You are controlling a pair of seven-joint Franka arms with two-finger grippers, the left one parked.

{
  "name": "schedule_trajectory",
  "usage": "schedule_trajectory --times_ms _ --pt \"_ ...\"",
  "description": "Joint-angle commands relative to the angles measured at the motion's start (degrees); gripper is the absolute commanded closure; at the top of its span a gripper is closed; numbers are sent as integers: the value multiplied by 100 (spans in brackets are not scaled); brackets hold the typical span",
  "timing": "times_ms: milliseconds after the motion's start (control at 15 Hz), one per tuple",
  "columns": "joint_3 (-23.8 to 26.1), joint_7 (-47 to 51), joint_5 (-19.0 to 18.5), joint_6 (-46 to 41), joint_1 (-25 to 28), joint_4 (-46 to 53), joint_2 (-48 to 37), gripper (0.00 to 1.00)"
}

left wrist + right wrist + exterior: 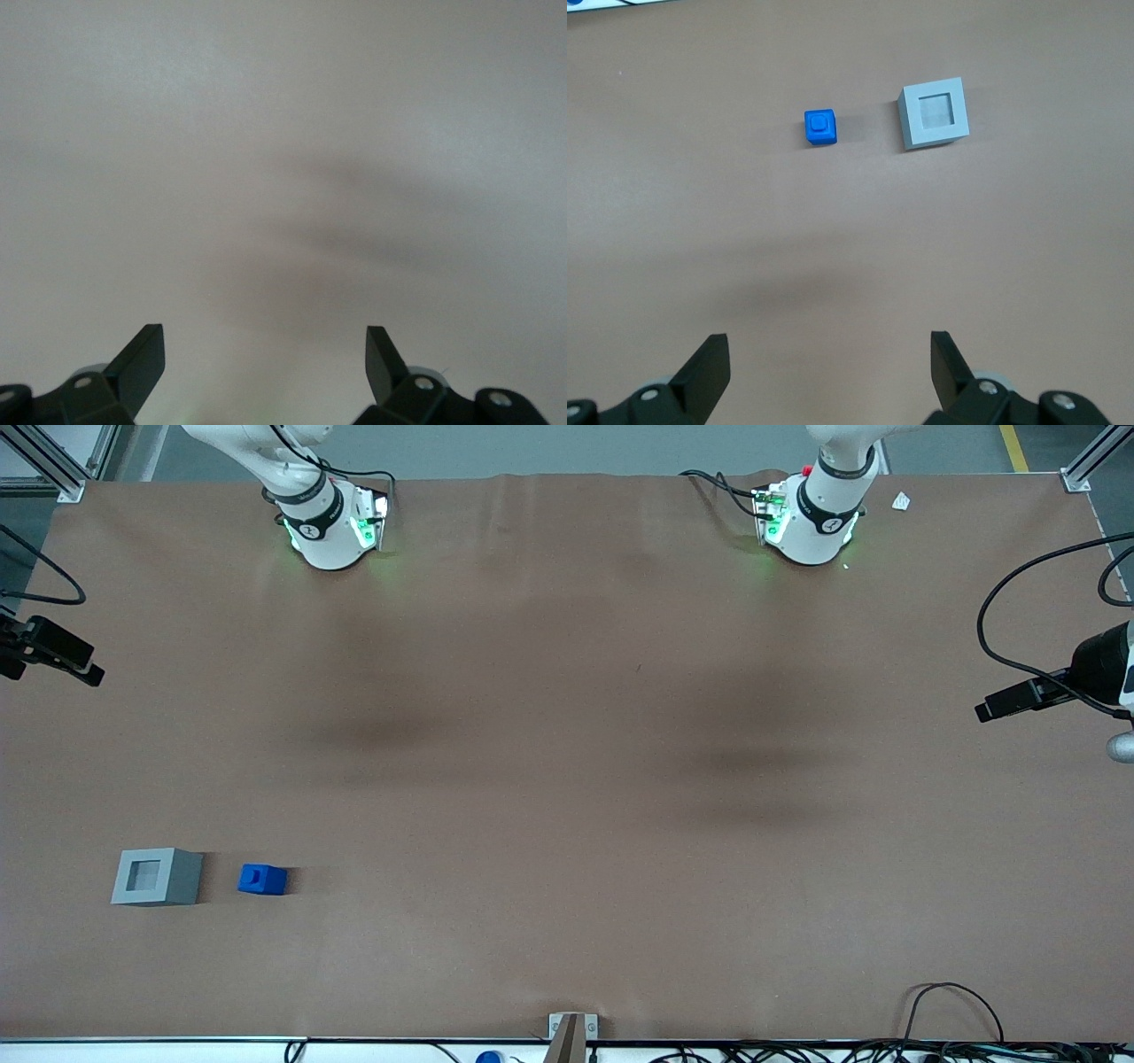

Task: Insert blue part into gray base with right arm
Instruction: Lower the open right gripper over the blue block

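Our tool (829, 363) hangs wide open, empty, well above blue part (820, 126) beside gray base (934, 116); misaligned descent would probably nudge it.

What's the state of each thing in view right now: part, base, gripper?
Small bright blue plastic block: upright on the table, apart from the base, not inserted.
Light gray square box base: upright on the table, square recess empty, beside the blue block.
Right arm's black two-finger gripper: fingers open, holding nothing, above the table, away from both parts.
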Motion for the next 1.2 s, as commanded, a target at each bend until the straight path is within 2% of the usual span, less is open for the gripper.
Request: schedule_trajectory --times_ms 0,200,600,1133 --pt "77 173 -68 -117 -42 91 28 0" --pt "85 357 -77 127 37 99 342 0" --pt "85 357 -77 1480 406 73 1555 0" --pt "77 384 98 2948 205 213 3172 0"
